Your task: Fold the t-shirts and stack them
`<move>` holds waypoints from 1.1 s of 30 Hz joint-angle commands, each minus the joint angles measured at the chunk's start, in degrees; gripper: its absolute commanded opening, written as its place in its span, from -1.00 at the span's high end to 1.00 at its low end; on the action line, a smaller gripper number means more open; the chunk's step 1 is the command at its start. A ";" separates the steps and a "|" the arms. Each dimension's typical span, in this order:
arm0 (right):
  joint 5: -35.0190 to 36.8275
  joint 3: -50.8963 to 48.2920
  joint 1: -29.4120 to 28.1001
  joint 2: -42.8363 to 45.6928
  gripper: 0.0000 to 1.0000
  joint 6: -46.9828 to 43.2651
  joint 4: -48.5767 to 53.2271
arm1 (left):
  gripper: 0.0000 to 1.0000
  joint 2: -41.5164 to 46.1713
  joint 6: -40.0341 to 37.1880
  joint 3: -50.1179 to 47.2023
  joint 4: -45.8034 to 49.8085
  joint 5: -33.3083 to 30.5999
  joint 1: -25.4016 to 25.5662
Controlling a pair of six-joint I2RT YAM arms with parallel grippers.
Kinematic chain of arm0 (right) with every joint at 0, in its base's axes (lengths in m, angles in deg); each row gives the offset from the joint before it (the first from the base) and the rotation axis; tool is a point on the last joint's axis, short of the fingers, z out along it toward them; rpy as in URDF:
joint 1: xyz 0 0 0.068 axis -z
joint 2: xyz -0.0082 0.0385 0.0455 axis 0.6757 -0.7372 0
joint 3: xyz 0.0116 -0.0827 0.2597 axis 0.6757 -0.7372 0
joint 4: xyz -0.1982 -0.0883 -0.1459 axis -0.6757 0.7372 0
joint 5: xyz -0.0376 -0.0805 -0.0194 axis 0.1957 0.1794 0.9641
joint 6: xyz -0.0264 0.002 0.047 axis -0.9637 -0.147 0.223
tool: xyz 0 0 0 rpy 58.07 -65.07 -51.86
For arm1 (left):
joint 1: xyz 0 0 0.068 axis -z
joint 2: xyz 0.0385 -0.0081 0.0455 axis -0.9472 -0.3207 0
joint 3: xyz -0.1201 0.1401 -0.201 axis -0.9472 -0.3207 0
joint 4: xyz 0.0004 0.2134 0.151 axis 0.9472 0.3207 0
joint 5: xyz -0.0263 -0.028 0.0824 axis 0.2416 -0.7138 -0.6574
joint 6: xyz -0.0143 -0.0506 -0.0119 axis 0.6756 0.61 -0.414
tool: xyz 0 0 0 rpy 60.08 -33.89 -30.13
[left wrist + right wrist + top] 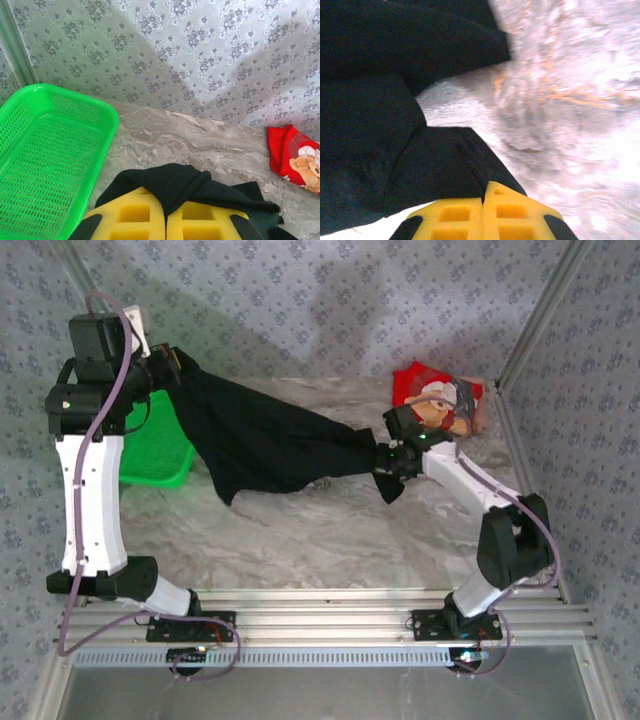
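left fingers [131, 216]: pressed together on a fold of the black shirt [175, 185]. You see the cloth draped over both yellow faces and pinched in the seam between them.
right fingers [512, 215]: shut tight, yellow faces meeting with no gap. They pinch a dark edge of the same shirt where it runs down into the seam.
black shirt: strung between your two grips across the middle of the table. The left end is held high, above the basket's inner edge. The right end is low, towards the right side. The middle sags, with one flap hanging to the near side, and a corner dangles below the right grip.
table [300, 540]: marbled grey top with the shirt's shadow falling on it. It is blurred in your right wrist view.
green basket [45, 150]: plastic mesh, on the table at the left. From above your left arm partly covers it.
red shirt [435, 400]: bunched at the far right of the table, just beyond your right wrist. The teddy bear in a Santa hat faces up. It lies apart from the black shirt.
wall [300, 300]: grey patterned backdrop behind the table.
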 commanded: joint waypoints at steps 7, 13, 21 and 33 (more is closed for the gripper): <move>-6.88 -11.81 7.52 10.55 1.00 -5.13 0.00 | 1.00 -1.84 0.44 -3.54 -4.05 3.25 -1.59; -18.24 -10.27 7.79 14.34 1.00 -8.22 -2.89 | 1.00 -2.31 0.94 -6.43 -6.47 5.48 -1.32; -29.83 5.35 12.48 15.78 1.00 -3.37 -4.48 | 1.00 -10.10 3.73 5.79 -10.64 12.05 4.29; -39.02 21.13 14.22 21.96 1.00 5.92 -10.41 | 1.00 -37.45 25.45 49.73 -23.65 27.04 5.97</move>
